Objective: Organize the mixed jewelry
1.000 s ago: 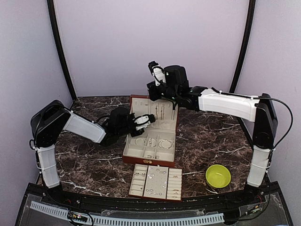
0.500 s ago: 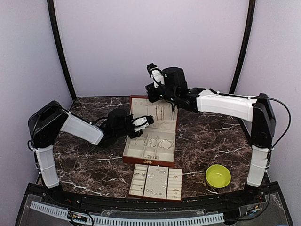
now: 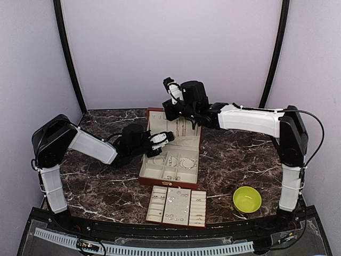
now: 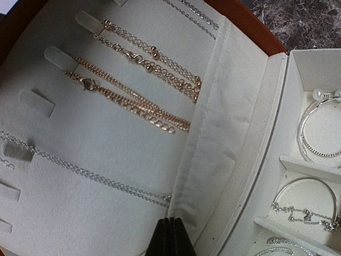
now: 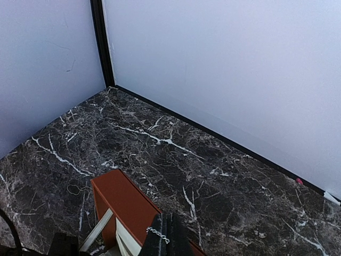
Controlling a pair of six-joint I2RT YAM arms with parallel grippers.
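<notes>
The reddish-brown box [image 3: 171, 160] stands open, its cream-lined lid [image 4: 106, 138] upright with gold chains [image 4: 133, 101] and a thin silver chain [image 4: 80, 170] hung on it. Bangles [image 4: 319, 128] lie in its compartments. My left gripper [image 3: 169, 136] is shut, its tips [image 4: 169, 232] at the edge of the lid's fabric pocket, just below the silver chain's end. My right gripper [image 3: 168, 111] hovers over the lid's top edge [image 5: 128, 205], shut on a short piece of thin silvery chain [image 5: 158, 233]. Small rings and studs sit in the compartment tray [image 3: 149, 218].
A yellow-green bowl [image 3: 247, 199] stands at the front right of the dark marble table [image 3: 96, 181]. The purple back wall [image 5: 224, 64] and a black corner post [image 5: 101, 42] lie close behind the box.
My right gripper has moved down and slightly left at the top of the box lid, still holding the chain. My left gripper has barely moved.
</notes>
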